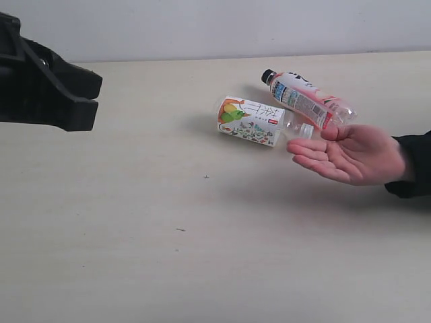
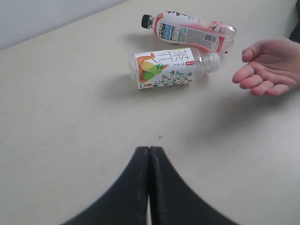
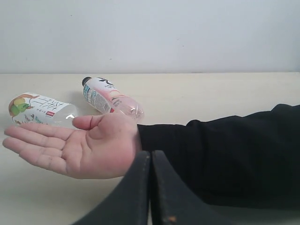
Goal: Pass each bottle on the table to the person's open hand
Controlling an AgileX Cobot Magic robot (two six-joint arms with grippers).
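Bottles: peach bottle (image 1: pixel 306 99) and fruit bottle (image 1: pixel 250 121) lying on the pale tabletop (image 1: pixel 135 235), beside the open hand (image 1: pixel 350 153);
Room: plain white wall (image 1: pixel 202 27);
Claws: left claw (image 2: pixel 149 151), right claw (image 3: pixel 150 153) closed, empty;
Right wrist view alone: long black sleeve (image 3: pixel 225 150)

A plain, pale grey-white painted wall (image 1: pixel 236 27) runs across the whole back of the scene, smooth and evenly lit. A black fabric long sleeve (image 3: pixel 225 159) enters from the right edge of the exterior view. It is softly creased, and its cuff ends at the wrist.
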